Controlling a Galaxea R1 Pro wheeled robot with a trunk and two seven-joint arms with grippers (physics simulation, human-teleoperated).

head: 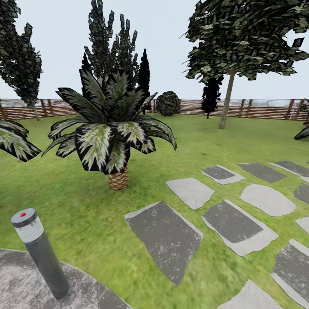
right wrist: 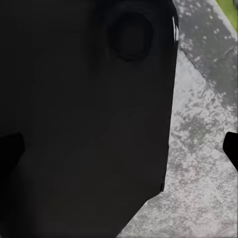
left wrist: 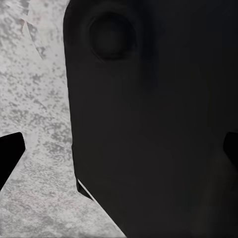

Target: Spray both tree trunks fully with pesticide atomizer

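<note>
**Garden holdings, listed from the robot outward**

Item 1. Left gripper (left wrist: 119, 148): in the left wrist view two dark fingertips (left wrist: 11, 153) are seen at opposite edges, set wide apart, with nothing held between them. A large black body panel (left wrist: 158, 124) lies just beyond, and speckled grey paving (left wrist: 34, 99) is seen beside it.

Item 2. Right gripper (right wrist: 119, 148): the jaws are likewise spread wide and empty, one fingertip (right wrist: 231, 148) being seen at each edge of the right wrist view. A black panel (right wrist: 84, 124) stands close ahead; grey stone (right wrist: 203, 148) and a sliver of grass (right wrist: 229, 9) are seen past it.

Item 3. Head view, nearest ground: a rounded grey stone pad (head: 25, 283) at lower left, on which a grey bollard (head: 39, 253) with a red dot is mounted, tilted in the picture.

Item 4. The floor (head: 86, 206): mottled green grass, crossed on the right by irregular grey stepping stones (head: 165, 238).

Item 5. A short palm (head: 112, 133) with a scaly trunk, standing on the grass left of centre.

Item 6. One tree (head: 244, 38) at right, farther back, with a thin-looking leaning tree trunk (head: 226, 105) rising from the lawn near the fence.

Item 7. Far boundary: a brown slatted fence (head: 257, 109), a round dark bush (head: 168, 103) before it, and tall dark conifers (head: 113, 43) behind the palm.
</note>
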